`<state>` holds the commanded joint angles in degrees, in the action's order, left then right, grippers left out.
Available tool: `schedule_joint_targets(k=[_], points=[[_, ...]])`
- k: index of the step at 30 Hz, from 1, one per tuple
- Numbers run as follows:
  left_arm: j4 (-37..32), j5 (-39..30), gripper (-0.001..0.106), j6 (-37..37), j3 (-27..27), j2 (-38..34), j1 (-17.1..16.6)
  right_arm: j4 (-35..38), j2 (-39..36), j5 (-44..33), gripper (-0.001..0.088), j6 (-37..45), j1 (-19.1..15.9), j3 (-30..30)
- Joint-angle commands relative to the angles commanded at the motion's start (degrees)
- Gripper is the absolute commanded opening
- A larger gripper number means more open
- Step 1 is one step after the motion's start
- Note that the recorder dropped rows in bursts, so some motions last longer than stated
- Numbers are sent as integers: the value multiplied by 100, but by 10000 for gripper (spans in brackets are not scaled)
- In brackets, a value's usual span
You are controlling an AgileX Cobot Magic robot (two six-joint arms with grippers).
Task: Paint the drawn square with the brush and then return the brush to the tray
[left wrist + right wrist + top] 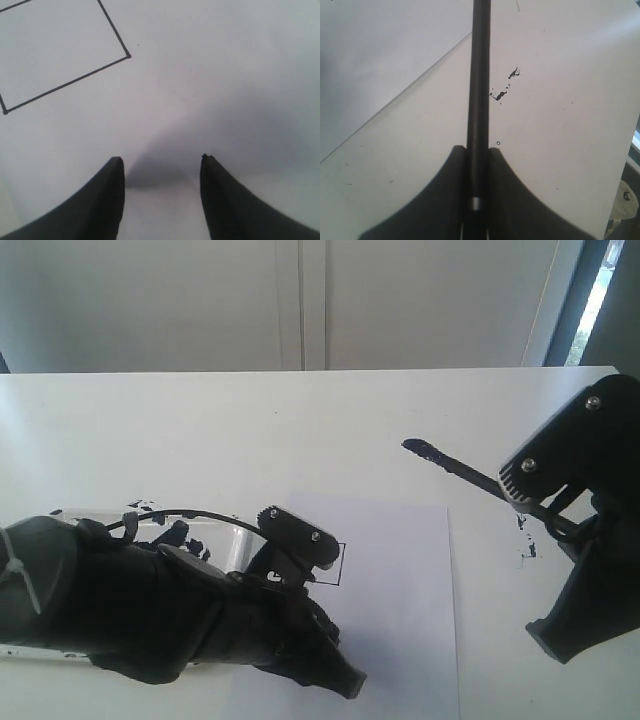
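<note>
Exterior view: A white table (250,420) carries a white paper sheet (400,600) at the near centre. The tray (228,540), clear and smeared with dark paint, lies just left of the paper and is largely hidden under the left arm. The left pincer (295,550) sits over the paper's left edge, covering most of the drawn square (340,565); only one corner of the outline shows. At the right, the right pincer (520,490) is clenched on the brush (460,468). The brush is held clear of the table, beyond the paper's far right corner and well apart from the tray, with its dark tip pointing away towards the left. Dark paint specks (525,540) mark the table near this pincer.

Left wrist view: The left pincer (161,165) is released, its jaws spread with nothing between them, over the paper (200,75). The square (55,55) is an outline only, with a clean interior.

Right wrist view: The right pincer (476,150) grasps the brush (480,75) by its shaft, and the silver band lies between the jaws. Paint specks (500,94) lie on the white surface beside the shaft.
</note>
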<state>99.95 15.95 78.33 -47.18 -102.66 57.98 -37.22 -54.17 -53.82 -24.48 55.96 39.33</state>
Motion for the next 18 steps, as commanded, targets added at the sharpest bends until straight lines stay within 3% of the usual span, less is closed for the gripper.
schedule_joint_targets(k=[5,18], points=[[0,-35,519,66,207,0,0,10,2,0,0,0,0,0],[0,-118,519,1595,265,0,0,10,2,0,0,10,0,0]])
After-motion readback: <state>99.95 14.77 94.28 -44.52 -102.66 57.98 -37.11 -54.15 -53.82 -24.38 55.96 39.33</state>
